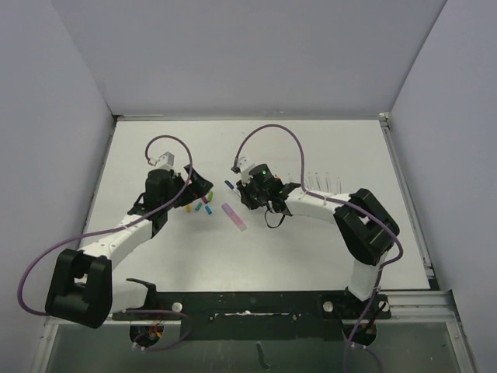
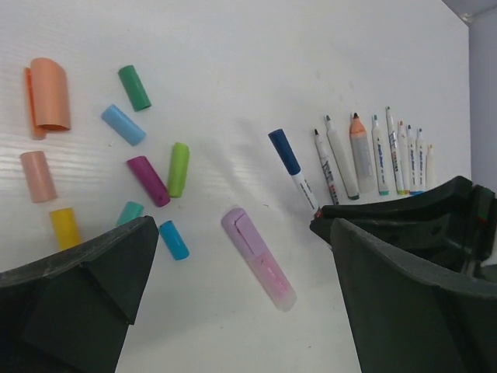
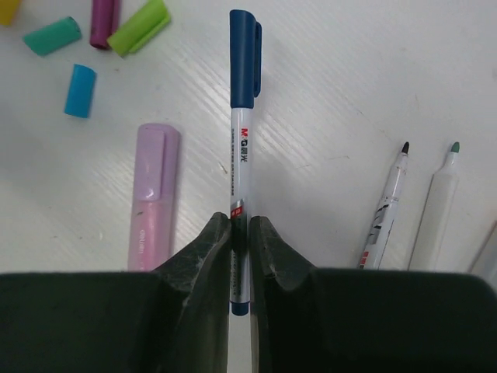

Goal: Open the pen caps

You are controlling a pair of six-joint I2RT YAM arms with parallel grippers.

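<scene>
White arm links, black joints; purple cables; green LED on right wrist; matte black gripper fingers

Left tool spread; right tool clamped.

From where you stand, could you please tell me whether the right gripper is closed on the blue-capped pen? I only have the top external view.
Observer: Yes. In the right wrist view the right gripper is shut on the white barrel of the blue-capped pen, near its tail end.
Operator: Thank you. Is its cap on?
Observer: It is. The blue cap covers the far end and points away from the gripper.
Operator: And is the left gripper holding anything?
Observer: No. The left wrist view shows the left gripper open and empty. The pink highlighter shows between its fingers, and neither finger touches it.
</scene>
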